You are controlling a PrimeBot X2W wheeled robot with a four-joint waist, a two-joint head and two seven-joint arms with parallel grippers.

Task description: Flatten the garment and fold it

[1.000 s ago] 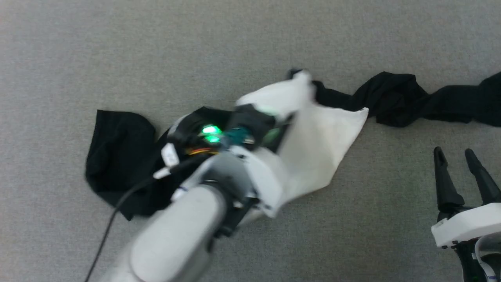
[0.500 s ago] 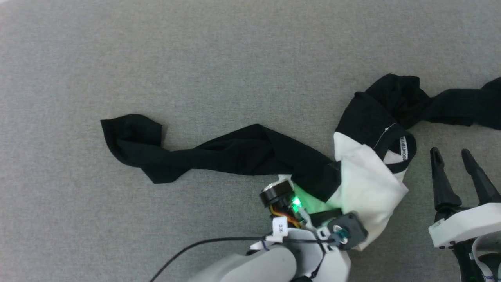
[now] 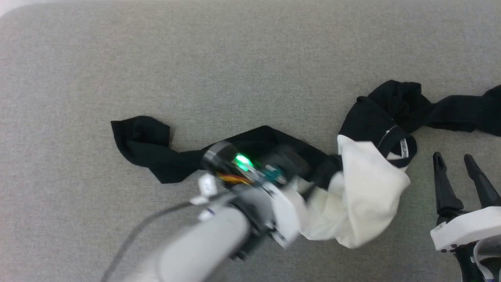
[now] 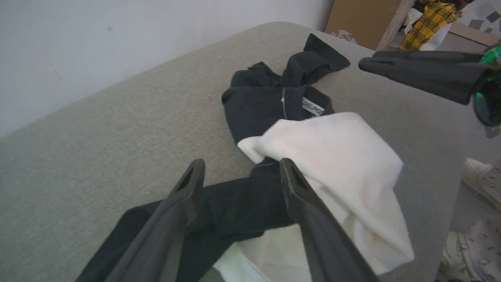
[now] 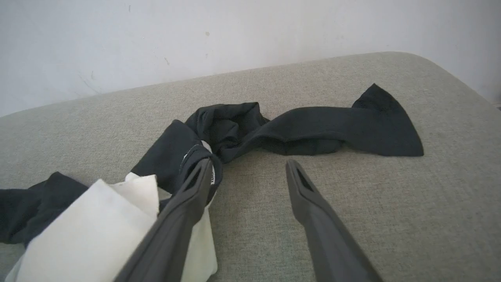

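The garment [image 3: 364,196] lies unflattened on the grey table [image 3: 250,58], strung across the middle of the head view as a twisted band. One black sleeve [image 3: 141,137] ends left of centre. The white body is bunched right of centre. The black neck trim with its white label [image 3: 404,149] sits at the upper right of that bunch. The other black sleeve [image 3: 462,111] runs off the right edge. The left gripper [image 4: 241,166], blurred in the head view, is over the band's middle. In the left wrist view its jaws stand apart and released, with dark sleeve cloth lying between and beneath them and the white body against the right-hand finger. The right gripper [image 3: 453,158] is at the lower right of the head view, just beside the white bunch, jaws parted and holding nothing. In the right wrist view its left-hand finger overlaps the neck trim, though contact cannot be told. A white wall [image 5: 250,35] rises behind the table. Off the table's edge, at the right of the left wrist view, are pale shoes [image 4: 479,178], a cardboard panel [image 4: 364,19] and a yellow checked cloth [image 4: 432,17].
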